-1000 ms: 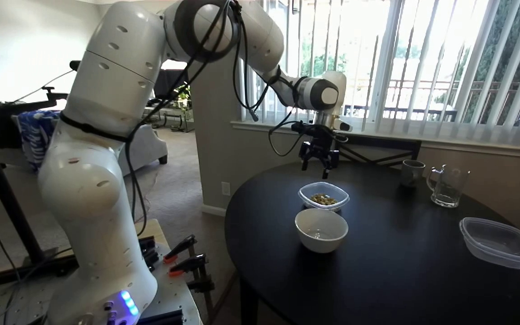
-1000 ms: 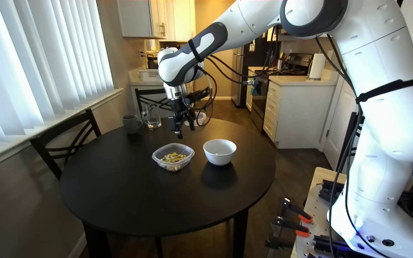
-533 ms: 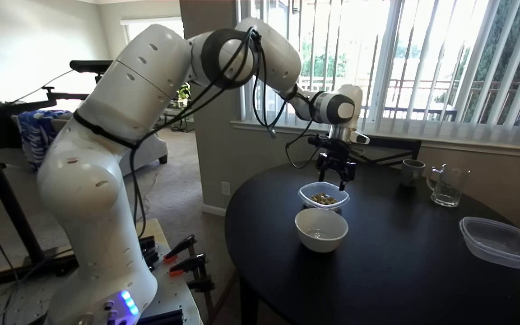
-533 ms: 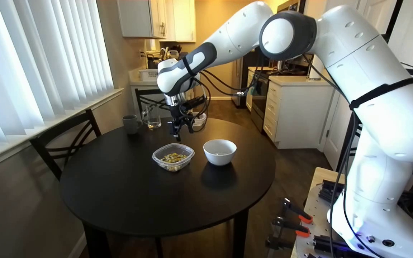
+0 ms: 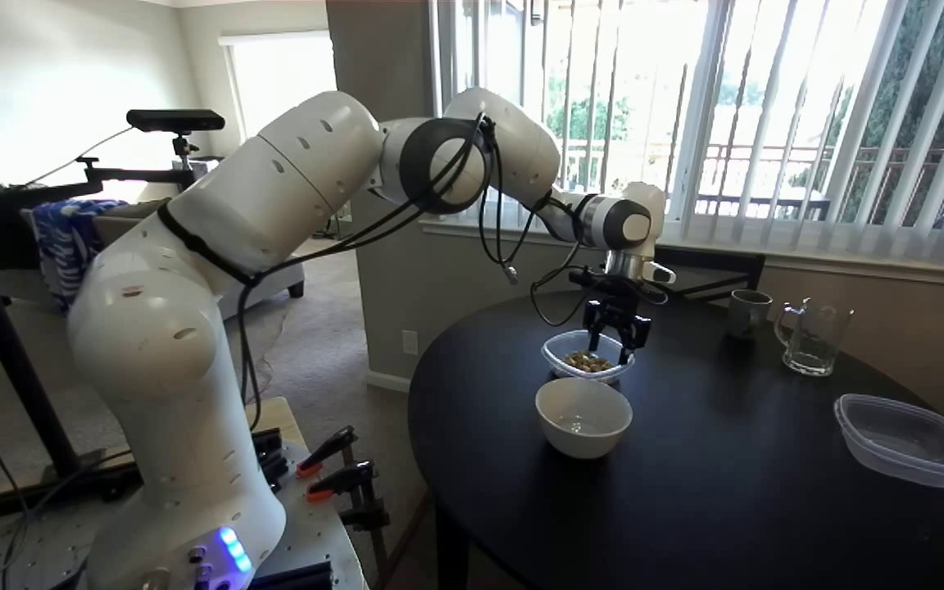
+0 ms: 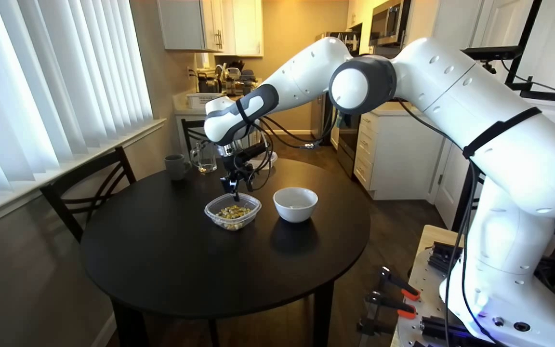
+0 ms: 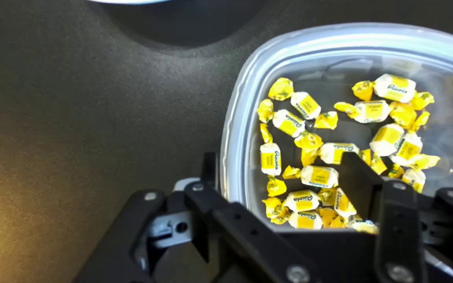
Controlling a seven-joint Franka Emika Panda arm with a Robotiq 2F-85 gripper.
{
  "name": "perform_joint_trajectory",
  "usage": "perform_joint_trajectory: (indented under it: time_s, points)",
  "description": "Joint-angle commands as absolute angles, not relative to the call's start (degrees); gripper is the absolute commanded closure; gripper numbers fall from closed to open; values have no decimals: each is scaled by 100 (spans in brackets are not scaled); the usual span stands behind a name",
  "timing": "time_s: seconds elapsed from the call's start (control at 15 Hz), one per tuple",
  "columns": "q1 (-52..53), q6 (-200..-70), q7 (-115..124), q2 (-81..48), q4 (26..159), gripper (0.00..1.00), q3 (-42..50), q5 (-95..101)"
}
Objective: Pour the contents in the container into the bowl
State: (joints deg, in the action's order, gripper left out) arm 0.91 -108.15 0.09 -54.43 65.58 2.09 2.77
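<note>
One robot arm over one round black desk; its single hand points downward, the two fingers spread apart; in the wrist view one finger lies at the outer side of the rim of the container, the other above its interior; whether either touches the plastic cannot be told. Container: one, clear, squarish with rounded corners, upright on the desk; within it, wrapped sweets in yellow and white, at least twelve, the exact number partly hidden by the hand. Bowl: one, white, round, upright; it stands beside the container, near but apart, as an exterior view shows. Also on the desk, well apart from the container: one grey mug; one clear glass mug with a single handle; one second clear tub, near the desk's edge. Surroundings: two dark chairs, seen in an exterior view; two orange-tipped clamps, beside the arm's base in both exterior views.
</note>
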Motion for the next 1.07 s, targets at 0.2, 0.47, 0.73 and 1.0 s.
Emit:
perform_joint_trajectory:
  time_s: [0.2, 0.47, 0.73, 1.0]
  points:
    - [-7, -10380, 62, -6045, 5721, 71, 214, 254]
    - [-88, -10244, 32, -6221, 5467, 95, 206, 223]
    - [-131, -10123, 30, -6279, 5275, 96, 193, 209]
    - [-110, -10136, 45, -6174, 5313, 98, 220, 208]
